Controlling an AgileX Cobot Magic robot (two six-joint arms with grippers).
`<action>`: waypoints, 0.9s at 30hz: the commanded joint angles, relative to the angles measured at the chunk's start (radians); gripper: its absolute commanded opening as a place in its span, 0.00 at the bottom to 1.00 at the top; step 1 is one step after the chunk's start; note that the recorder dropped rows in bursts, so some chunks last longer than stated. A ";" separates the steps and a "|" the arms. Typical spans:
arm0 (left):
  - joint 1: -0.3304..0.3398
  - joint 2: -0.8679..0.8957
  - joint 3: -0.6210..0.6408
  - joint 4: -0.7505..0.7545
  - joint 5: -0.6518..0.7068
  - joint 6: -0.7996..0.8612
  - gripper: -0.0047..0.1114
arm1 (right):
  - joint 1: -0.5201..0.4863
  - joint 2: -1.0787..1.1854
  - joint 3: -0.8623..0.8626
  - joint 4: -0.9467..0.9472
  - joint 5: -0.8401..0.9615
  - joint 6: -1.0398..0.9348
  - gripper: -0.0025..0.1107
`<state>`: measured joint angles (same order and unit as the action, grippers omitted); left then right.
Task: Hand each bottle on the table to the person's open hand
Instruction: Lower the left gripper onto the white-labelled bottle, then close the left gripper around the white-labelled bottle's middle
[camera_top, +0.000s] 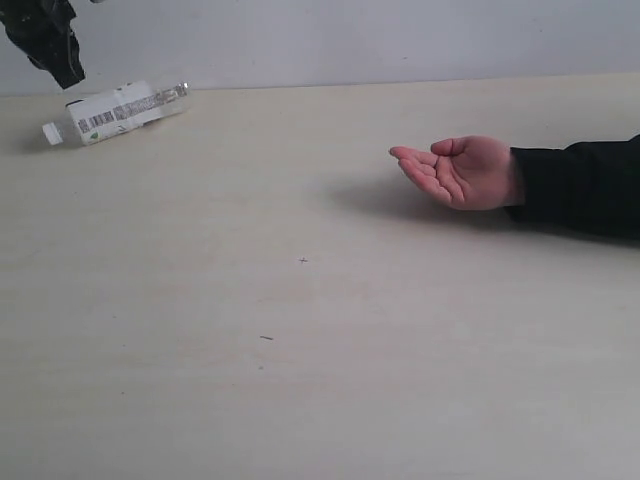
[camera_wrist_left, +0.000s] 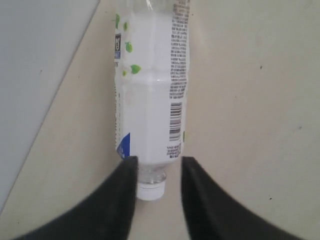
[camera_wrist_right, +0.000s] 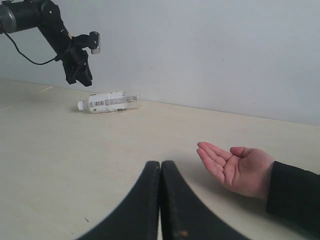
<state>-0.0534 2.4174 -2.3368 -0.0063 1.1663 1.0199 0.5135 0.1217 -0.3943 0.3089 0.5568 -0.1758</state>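
Note:
One clear bottle with a white cap and a green-and-white barcode label lies on its side at the table's far left, by the wall. My left gripper hangs just above it and is open. In the left wrist view the bottle lies lengthwise, its cap between my left gripper's spread fingers, untouched. The person's open hand rests palm up at the right with a black sleeve. My right gripper is shut and empty, short of the hand. No other bottles show.
A pale wall runs along the table's far edge right behind the bottle. The person's black-sleeved forearm comes in from the right edge. A few tiny dark specks mark the tabletop.

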 joint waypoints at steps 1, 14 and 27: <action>-0.002 0.009 -0.005 -0.015 -0.044 -0.007 0.70 | 0.004 -0.005 0.004 0.000 -0.006 -0.009 0.02; -0.004 0.099 -0.005 0.105 -0.131 -0.143 0.78 | 0.004 -0.005 0.004 0.000 -0.006 -0.009 0.02; -0.006 0.156 -0.005 0.103 -0.209 -0.170 0.77 | 0.004 -0.005 0.004 0.000 -0.006 -0.009 0.02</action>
<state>-0.0534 2.5609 -2.3387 0.1040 0.9796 0.8627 0.5135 0.1217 -0.3943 0.3089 0.5568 -0.1758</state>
